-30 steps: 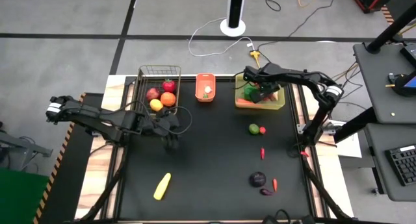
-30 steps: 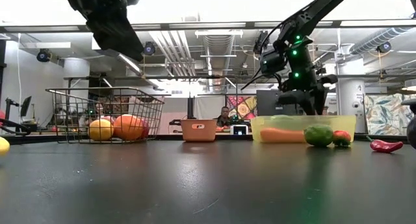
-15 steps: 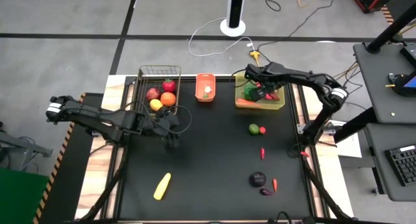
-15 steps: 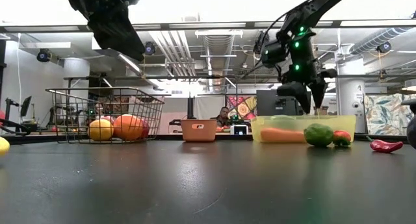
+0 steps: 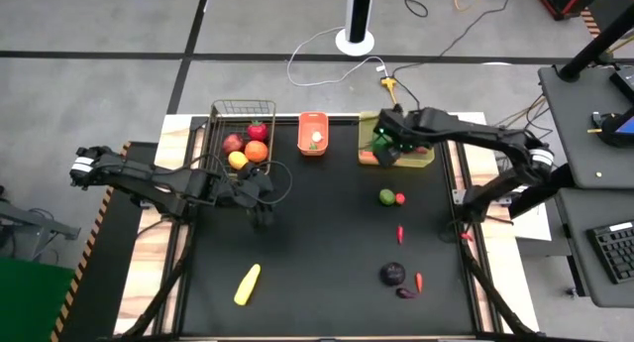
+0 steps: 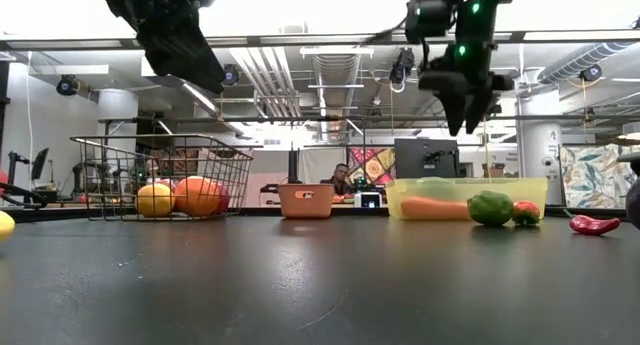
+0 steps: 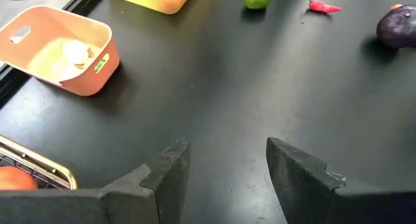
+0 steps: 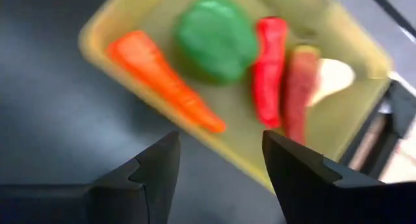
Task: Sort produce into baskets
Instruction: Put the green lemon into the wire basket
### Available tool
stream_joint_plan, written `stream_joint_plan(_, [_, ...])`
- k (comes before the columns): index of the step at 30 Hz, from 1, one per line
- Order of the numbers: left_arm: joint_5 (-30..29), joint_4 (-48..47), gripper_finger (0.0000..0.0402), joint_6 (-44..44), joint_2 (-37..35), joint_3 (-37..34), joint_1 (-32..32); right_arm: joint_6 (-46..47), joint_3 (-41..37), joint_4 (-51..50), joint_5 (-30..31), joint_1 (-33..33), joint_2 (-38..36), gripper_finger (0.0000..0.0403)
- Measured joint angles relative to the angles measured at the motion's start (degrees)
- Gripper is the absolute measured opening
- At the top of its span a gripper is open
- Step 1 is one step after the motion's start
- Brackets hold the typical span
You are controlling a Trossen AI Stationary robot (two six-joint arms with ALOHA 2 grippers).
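My right gripper [image 5: 384, 144] is open and empty, high above the left part of the translucent yellow-green bin [image 5: 421, 161]. Its wrist view shows its open fingers [image 8: 221, 141] over the bin's rim [image 8: 94, 36]. A carrot [image 8: 162, 74], a green pepper [image 8: 218, 36] and a red chilli [image 8: 270, 68] lie in the bin. My left gripper [image 5: 260, 215] is open and empty [image 7: 227, 146] above bare table, near the wire-mesh basket [image 5: 243, 112]. That basket holds an apple, a lemon and an orange [image 5: 257, 151]. The small orange basket [image 5: 313, 134] holds a white piece.
Loose on the table lie a green fruit [image 5: 386, 196] with a small red one beside it, a red chilli [image 5: 400, 233], a purple eggplant [image 5: 393, 274], two small pieces near it, and a yellow corn [image 5: 248, 284] near the front left. A person [image 6: 345, 180] sits in the room behind.
My right gripper has risen from just above the yellow-green bin to well above it, and has shifted a little toward the table's left edge. The things in the bin lie as before.
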Motion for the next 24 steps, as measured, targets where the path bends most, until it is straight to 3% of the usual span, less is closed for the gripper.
stream_joint_plan(9, [0.0,-0.01,0.0185,0.0,0.0,-0.02,0.0,3.53,0.0,0.04,-4.04,9.74,-0.71,0.0219])
stream_joint_plan(19, [0.0,-0.09,0.0185,1.21,0.0,-0.02,0.0,5.32,-0.46,-0.07,-9.3,16.26,0.95,0.0297])
stream_joint_plan(24, [-0.25,-0.02,0.0185,1.29,0.11,-0.02,0.0,7.08,-1.6,0.02,-9.87,18.61,2.55,0.0312])
